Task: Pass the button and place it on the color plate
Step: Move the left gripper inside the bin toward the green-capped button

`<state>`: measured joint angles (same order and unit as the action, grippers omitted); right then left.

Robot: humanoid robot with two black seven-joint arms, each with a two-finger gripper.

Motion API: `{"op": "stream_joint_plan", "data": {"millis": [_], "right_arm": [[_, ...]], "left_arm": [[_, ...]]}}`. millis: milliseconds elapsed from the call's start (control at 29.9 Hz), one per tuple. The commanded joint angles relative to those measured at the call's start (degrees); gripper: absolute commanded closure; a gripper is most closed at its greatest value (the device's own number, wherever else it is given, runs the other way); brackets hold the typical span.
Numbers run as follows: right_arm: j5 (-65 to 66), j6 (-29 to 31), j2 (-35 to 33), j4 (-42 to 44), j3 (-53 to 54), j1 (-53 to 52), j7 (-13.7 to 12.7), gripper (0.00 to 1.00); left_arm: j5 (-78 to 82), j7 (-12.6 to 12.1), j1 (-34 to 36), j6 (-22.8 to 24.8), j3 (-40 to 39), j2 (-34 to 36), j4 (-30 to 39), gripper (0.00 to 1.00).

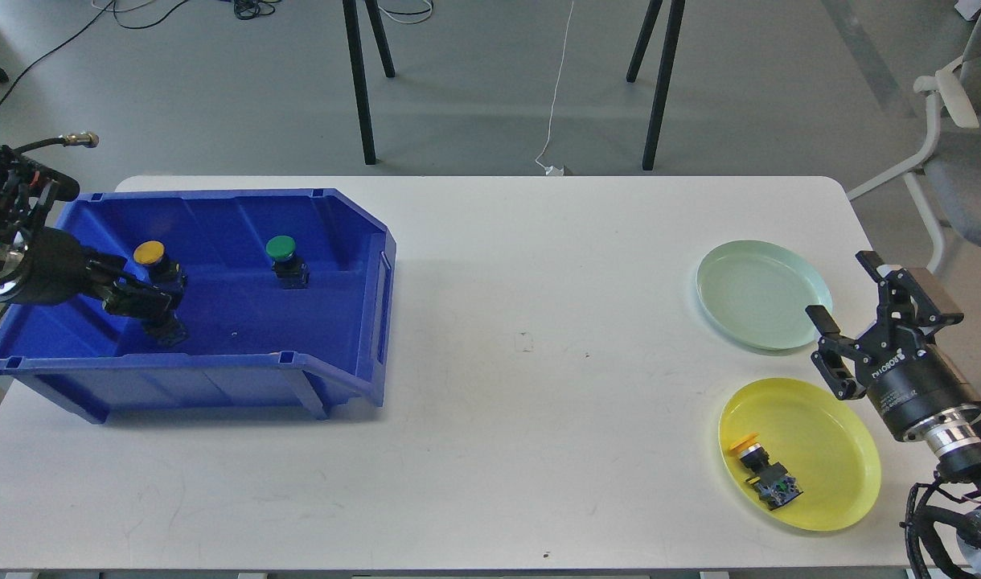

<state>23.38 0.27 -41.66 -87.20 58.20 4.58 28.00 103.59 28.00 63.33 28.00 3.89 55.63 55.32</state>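
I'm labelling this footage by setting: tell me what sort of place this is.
Probably a robotics lab or test room: a plain white table on a bare grey floor with loose cables, tripod legs behind it, and an office chair alongside.

The left gripper [157, 301] hides the lower body of the yellow button [154, 259] in the blue bin [217, 374]; finger separation cannot be determined against the dark parts. The left arm is cut off by the left edge. The right arm and the office chair [961, 153] are cut off by the right edge.
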Motion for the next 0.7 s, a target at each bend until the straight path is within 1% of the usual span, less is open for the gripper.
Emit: {"op": "stream_joint_plan", "data": {"millis": [0,167,501,535,602,668], "right_arm": [[0.0,-0.01,0.0,0.01,0.07,0.34,0.0,0.09],[0.0,0.08,0.0,0.01,0.07,0.78,0.0,0.09],[0.0,3.07,0.0,0.01,0.16,1.83,0.0,0.09],[0.0,3.07,0.0,0.01,0.16,1.83,0.0,0.09],[0.0,3.07,0.0,0.01,0.16,1.92,0.0,0.09],[0.0,3.16,0.0,0.01,0.16,1.92,0.0,0.09]], "left_arm": [[-0.93,0.0,-0.49,0.0,-0.02,-2.19,-2.75,0.03],[-1.9,0.0,-1.53,0.0,0.25,-3.6,-5.74,0.03],[-2.08,0.0,-3.91,0.0,-0.11,-5.18,-6.36,0.05],[-2.08,0.0,-4.0,0.0,-0.11,-5.18,-6.36,0.07],[-2.16,0.0,-4.44,0.0,-0.02,-5.18,-6.45,0.16],[-2.08,0.0,-5.23,0.0,-0.02,-5.18,-6.89,0.2]]}}
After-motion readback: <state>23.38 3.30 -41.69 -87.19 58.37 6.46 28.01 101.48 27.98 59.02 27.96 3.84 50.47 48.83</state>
